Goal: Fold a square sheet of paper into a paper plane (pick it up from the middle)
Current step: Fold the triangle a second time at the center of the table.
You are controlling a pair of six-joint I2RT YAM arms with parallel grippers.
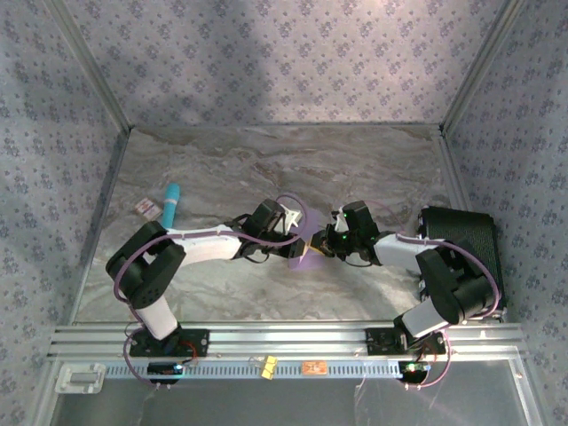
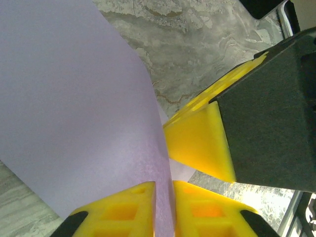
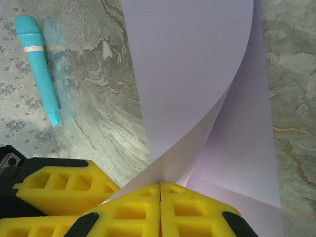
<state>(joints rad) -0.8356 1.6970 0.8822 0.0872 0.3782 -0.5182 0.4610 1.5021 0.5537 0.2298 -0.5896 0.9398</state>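
Observation:
The square sheet of paper (image 1: pixel 306 250) is lavender and hangs curled just above the marble table between both arms. My left gripper (image 1: pixel 297 224) is part open around it: the sheet (image 2: pixel 74 98) runs down through the thin slit between my yellow fingers, at the left gripper (image 2: pixel 164 185). My right gripper (image 1: pixel 333 240) is shut on another part of the sheet (image 3: pixel 197 64), which bends over itself and rises from the closed tips of the right gripper (image 3: pixel 160 183). One of the right gripper's fingers (image 2: pixel 197 140) sits close beside my left one. The paper plane is not yet folded.
A teal toy microphone lies at the left of the table, also seen from the right wrist as the microphone (image 3: pixel 39 64), with a small card (image 1: pixel 146 208) beside it. A black case (image 1: pixel 463 244) stands at the right edge. Patterned walls enclose the table.

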